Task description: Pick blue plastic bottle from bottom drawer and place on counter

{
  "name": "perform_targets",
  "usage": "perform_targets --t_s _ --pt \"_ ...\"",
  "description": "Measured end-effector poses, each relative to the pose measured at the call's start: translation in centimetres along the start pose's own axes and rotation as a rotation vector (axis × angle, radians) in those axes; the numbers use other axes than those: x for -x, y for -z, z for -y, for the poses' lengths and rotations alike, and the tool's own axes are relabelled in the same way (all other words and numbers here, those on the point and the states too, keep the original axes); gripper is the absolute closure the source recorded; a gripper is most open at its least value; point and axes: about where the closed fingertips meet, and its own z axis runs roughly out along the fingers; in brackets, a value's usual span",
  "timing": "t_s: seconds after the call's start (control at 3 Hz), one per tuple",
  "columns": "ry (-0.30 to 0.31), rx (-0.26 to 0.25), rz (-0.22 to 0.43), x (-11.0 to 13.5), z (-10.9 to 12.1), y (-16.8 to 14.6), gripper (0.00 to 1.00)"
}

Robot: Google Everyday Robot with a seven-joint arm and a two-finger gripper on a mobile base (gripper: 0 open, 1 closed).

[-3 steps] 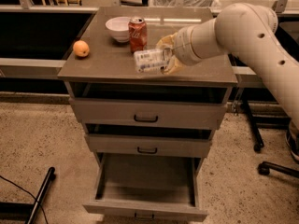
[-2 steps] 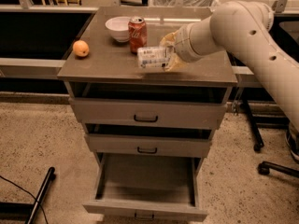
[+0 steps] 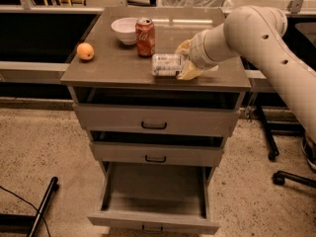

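Observation:
The blue plastic bottle (image 3: 166,64) lies on its side on the counter (image 3: 113,65), just right of the red soda can (image 3: 145,37). My gripper (image 3: 185,63) reaches in from the right, its yellowish fingers (image 3: 189,73) opening around the bottle's right end. The bottle rests low on or just above the counter surface near its front edge. The bottom drawer (image 3: 154,220) is pulled out below and shows no object inside.
A white bowl (image 3: 124,30) stands at the back of the counter and an orange (image 3: 85,51) lies at its left. The two upper drawers (image 3: 154,125) stand slightly open. A chair base (image 3: 291,177) stands at the right, a dark bar (image 3: 42,206) on the floor at left.
The gripper with the bottle has shifted slightly right over the counter, away from the soda can, and lower toward the surface.

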Motion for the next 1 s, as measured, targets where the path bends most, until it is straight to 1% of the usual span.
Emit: perform_targets --t_s 1.0 --pt "0.000 0.000 0.000 0.00 -0.01 -0.01 0.04"
